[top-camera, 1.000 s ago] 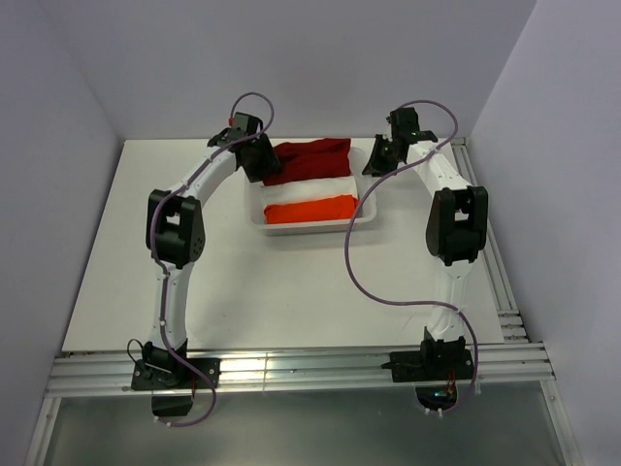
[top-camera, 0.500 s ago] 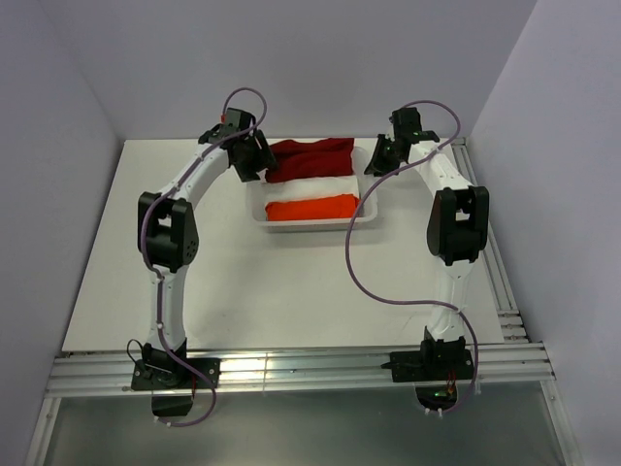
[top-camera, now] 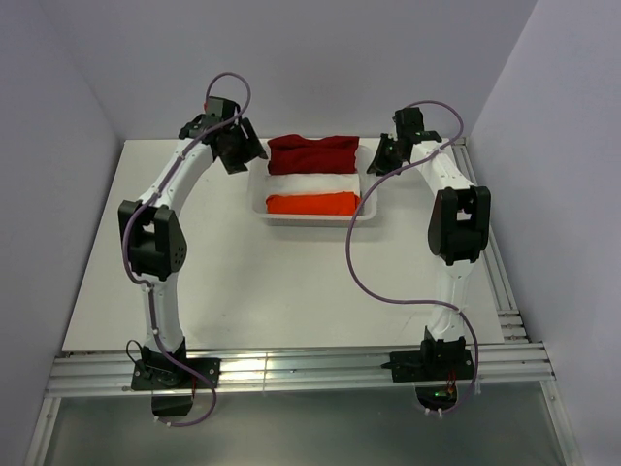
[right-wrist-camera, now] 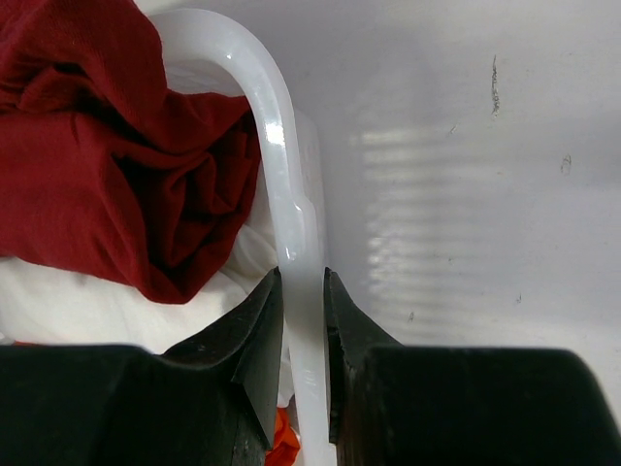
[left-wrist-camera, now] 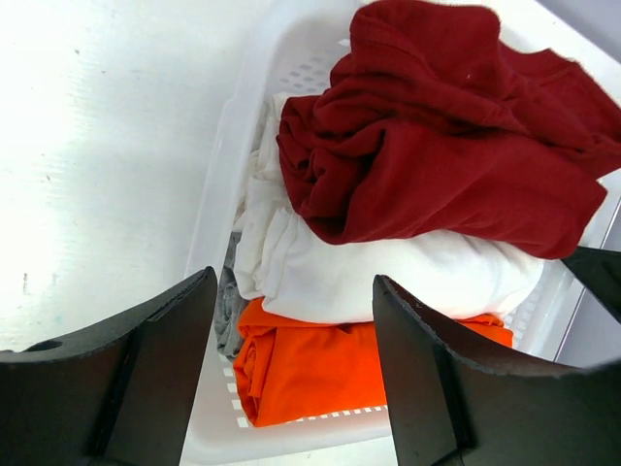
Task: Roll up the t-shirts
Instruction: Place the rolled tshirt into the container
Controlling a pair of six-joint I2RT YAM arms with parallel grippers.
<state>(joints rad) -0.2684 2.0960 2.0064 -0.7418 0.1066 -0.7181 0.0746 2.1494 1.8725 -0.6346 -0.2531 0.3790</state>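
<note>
A crumpled dark red t-shirt [top-camera: 310, 153] lies at the far end of a white basket [top-camera: 310, 220], on top of a white bundle [top-camera: 312, 183]. A bright orange bundle [top-camera: 310, 204] fills the near end. My left gripper [top-camera: 243, 155] hovers just outside the basket's left rim, open and empty. In the left wrist view its gripper [left-wrist-camera: 291, 320] frames the orange bundle [left-wrist-camera: 320, 374], with the t-shirt [left-wrist-camera: 437, 146] beyond. My right gripper [right-wrist-camera: 304, 291] is shut on the basket's right rim [right-wrist-camera: 281, 175], with the t-shirt [right-wrist-camera: 107, 165] just inside.
A scrap of grey cloth [left-wrist-camera: 228, 311] is tucked against the basket's left wall [left-wrist-camera: 218, 194]. The basket stands at the back middle of the white table [top-camera: 243, 282], close to the rear wall. A purple cable [top-camera: 354, 277] loops from the right arm.
My left arm has swung left, off the dark red t-shirt and out past the basket's rim, and its jaws have widened. The t-shirt has settled in the basket. The right gripper has stayed put.
</note>
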